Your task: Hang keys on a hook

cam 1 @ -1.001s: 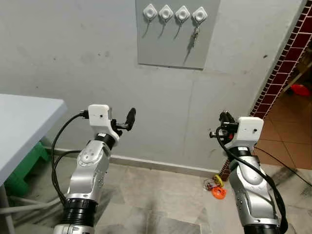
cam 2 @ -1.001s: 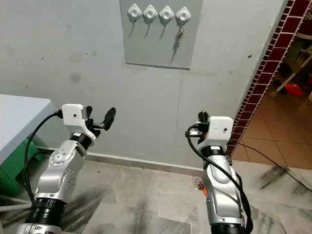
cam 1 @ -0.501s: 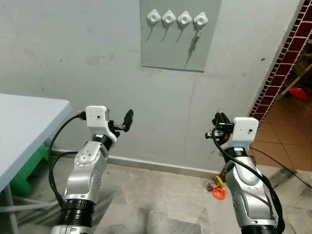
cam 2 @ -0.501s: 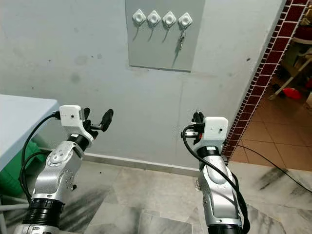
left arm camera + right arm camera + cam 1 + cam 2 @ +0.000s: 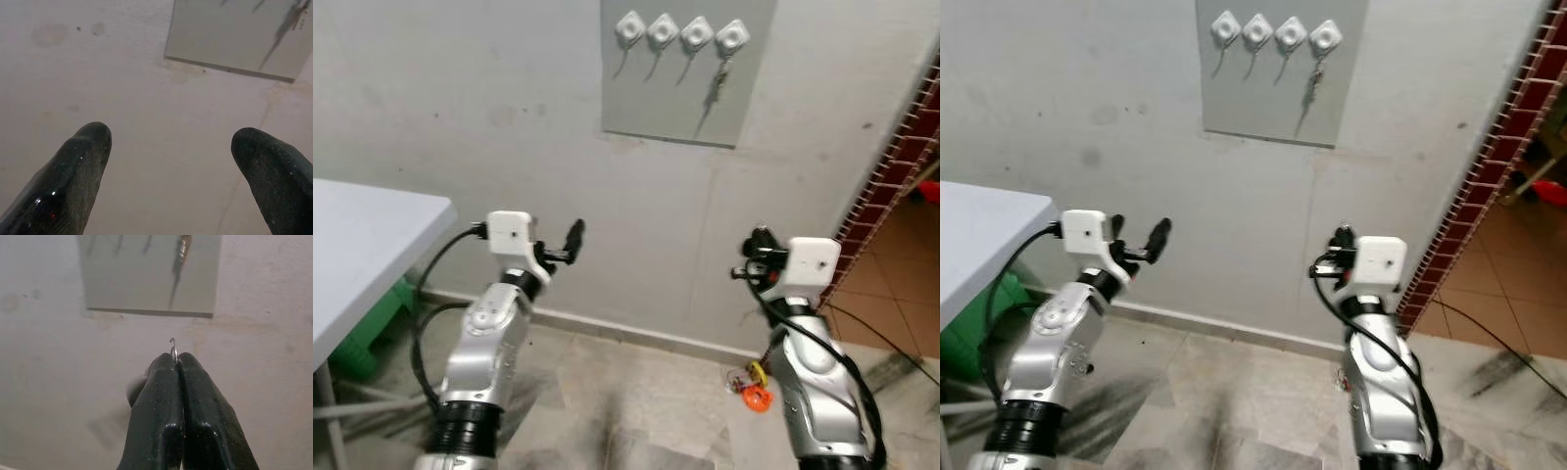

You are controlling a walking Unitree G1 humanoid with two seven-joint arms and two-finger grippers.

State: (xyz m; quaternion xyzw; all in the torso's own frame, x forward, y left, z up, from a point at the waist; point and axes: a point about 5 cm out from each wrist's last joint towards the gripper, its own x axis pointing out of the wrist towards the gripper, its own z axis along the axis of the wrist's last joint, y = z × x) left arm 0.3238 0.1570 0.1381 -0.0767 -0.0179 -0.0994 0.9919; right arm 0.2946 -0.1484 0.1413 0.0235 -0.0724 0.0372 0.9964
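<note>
I see a big grey wall (image 5: 460, 98) across the frame, with a white table (image 5: 362, 255) at the left edge. A grey board (image 5: 685, 69) sits at the top centre with four white hooks (image 5: 681, 32) in a row. Keys (image 5: 715, 86) hang from the rightmost hook (top, right of centre). My left gripper (image 5: 171, 166) has its fingers spread wide. My right gripper (image 5: 176, 363) is pinched tight on a thin key ring (image 5: 172, 346), lower right.
</note>
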